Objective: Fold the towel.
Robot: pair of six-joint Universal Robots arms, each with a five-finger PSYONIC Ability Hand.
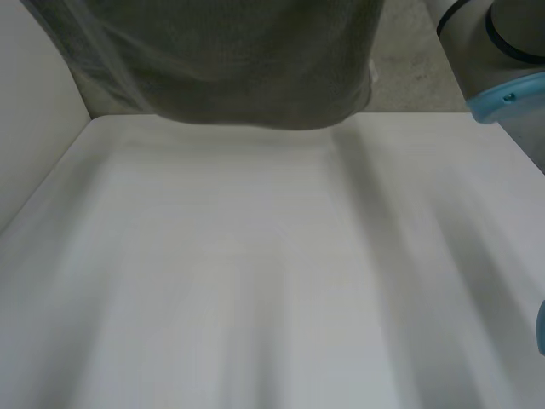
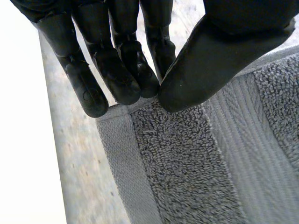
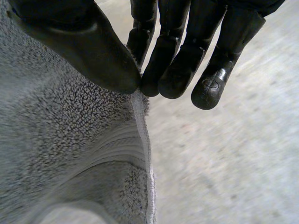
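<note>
A grey terry towel (image 1: 238, 60) hangs in the air beyond the far edge of the white table (image 1: 255, 273), its lower edge at about the level of that edge. In the left wrist view my left hand (image 2: 117, 70) pinches a top corner of the towel (image 2: 187, 158) between thumb and straight fingers. In the right wrist view my right hand (image 3: 168, 70) pinches the towel's (image 3: 70, 140) other top corner the same way, beside its hemmed side edge.
My right arm (image 1: 502, 60), grey with a light-blue cap, stands at the far right of the table. A speckled grey floor (image 1: 417, 68) lies beyond the table. A pale wall (image 1: 34, 111) runs along the left.
</note>
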